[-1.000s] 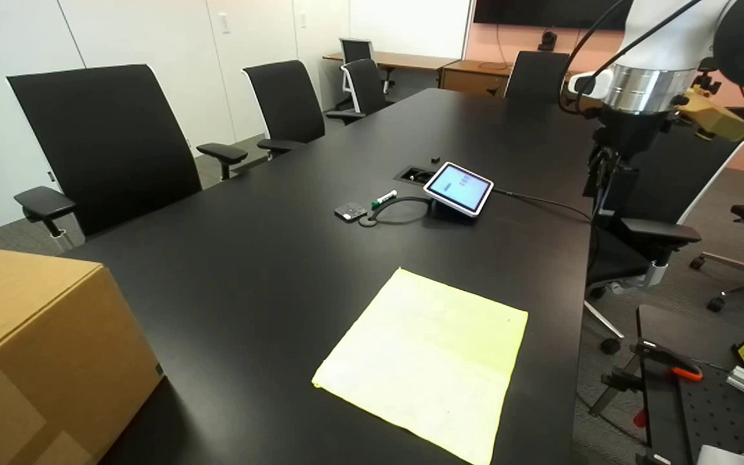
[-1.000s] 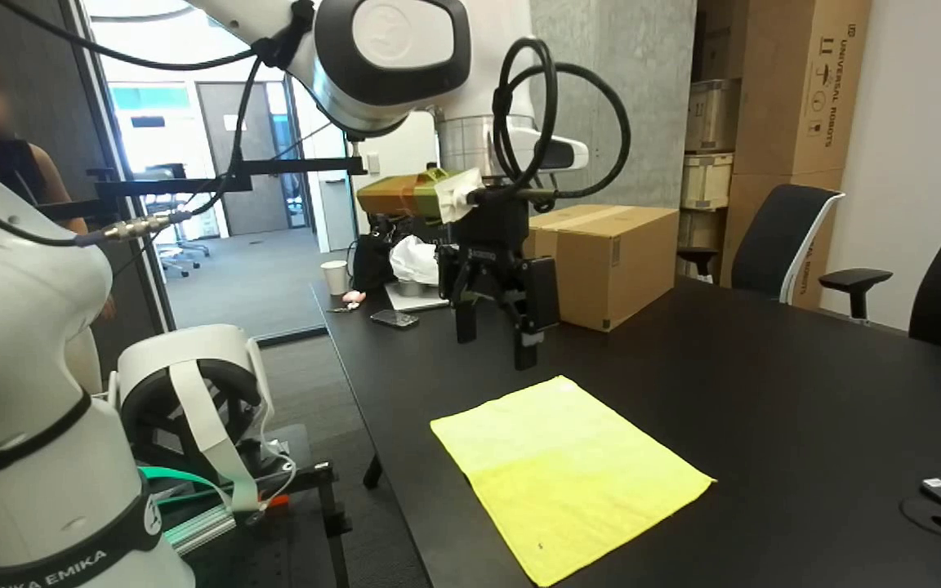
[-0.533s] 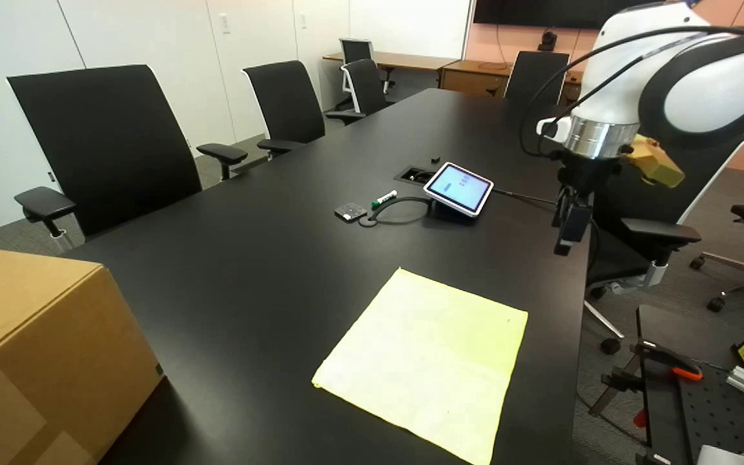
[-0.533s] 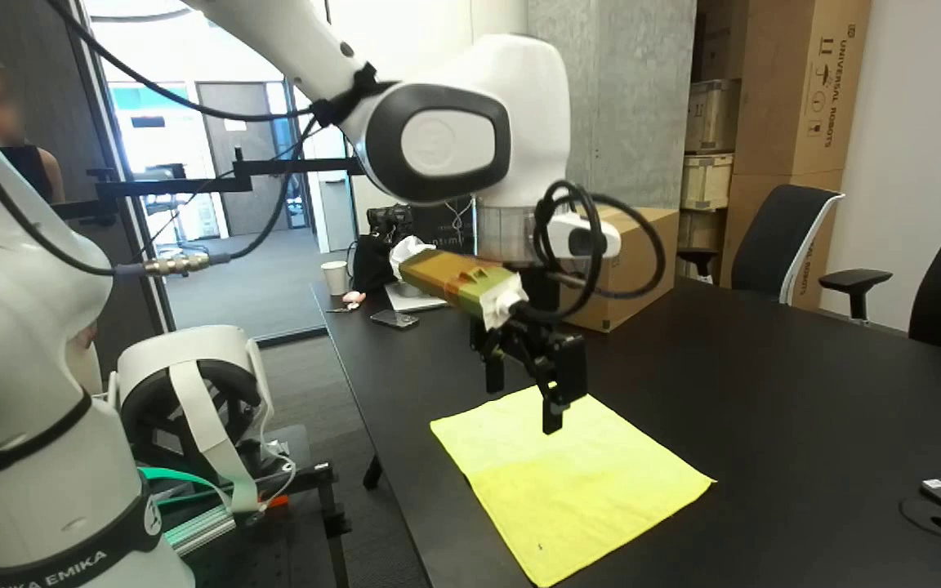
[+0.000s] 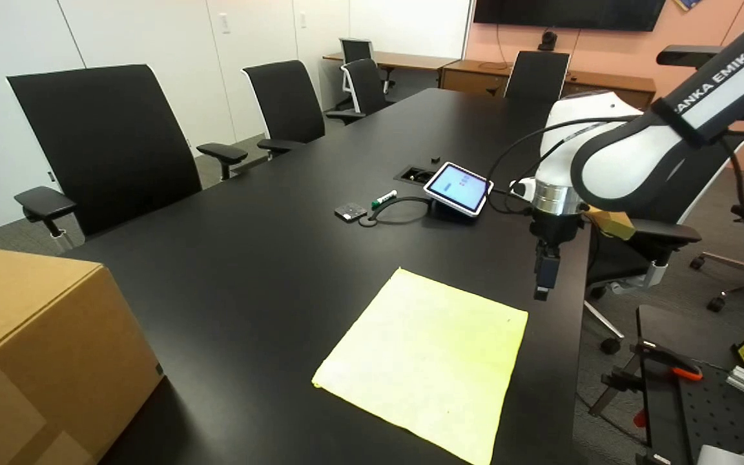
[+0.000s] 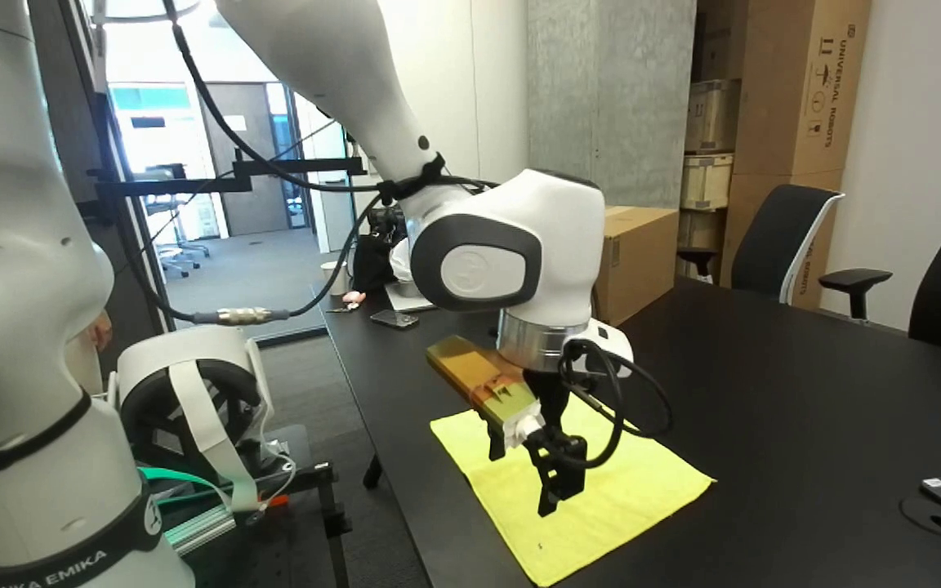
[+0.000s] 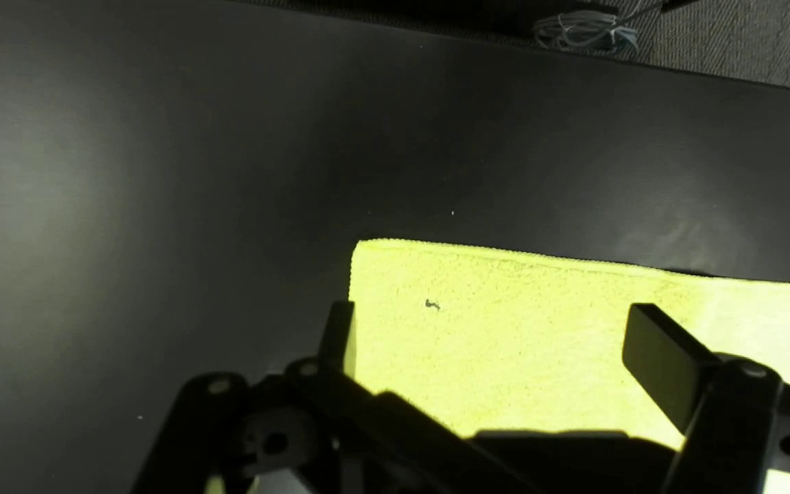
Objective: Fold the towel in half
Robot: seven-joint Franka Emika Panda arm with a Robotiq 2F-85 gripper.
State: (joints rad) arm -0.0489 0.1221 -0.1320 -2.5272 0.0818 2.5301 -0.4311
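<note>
The yellow towel (image 5: 423, 361) lies flat and unfolded on the dark table in both exterior views (image 6: 642, 490). My gripper (image 5: 542, 295) is open and empty in the air near one corner of the towel. In an exterior view the gripper (image 6: 522, 483) hides part of the towel's middle. In the wrist view the open fingers (image 7: 492, 307) are wide apart, with the towel (image 7: 539, 370) below and between them. One towel corner with a small dark mark shows just ahead of the left finger. The fingers do not appear to touch the towel.
A cardboard box (image 5: 62, 361) stands on the table (image 5: 249, 310) past the towel. A tablet on a stand (image 5: 459, 187), a green marker (image 5: 385, 198) and a small black device (image 5: 351, 212) lie farther along. The table's long edge runs close beside the towel. Chairs (image 5: 107, 142) surround the table.
The arm has reached out and lowered, bringing the open gripper down and closer to the towel's corner. The towel has not moved.
</note>
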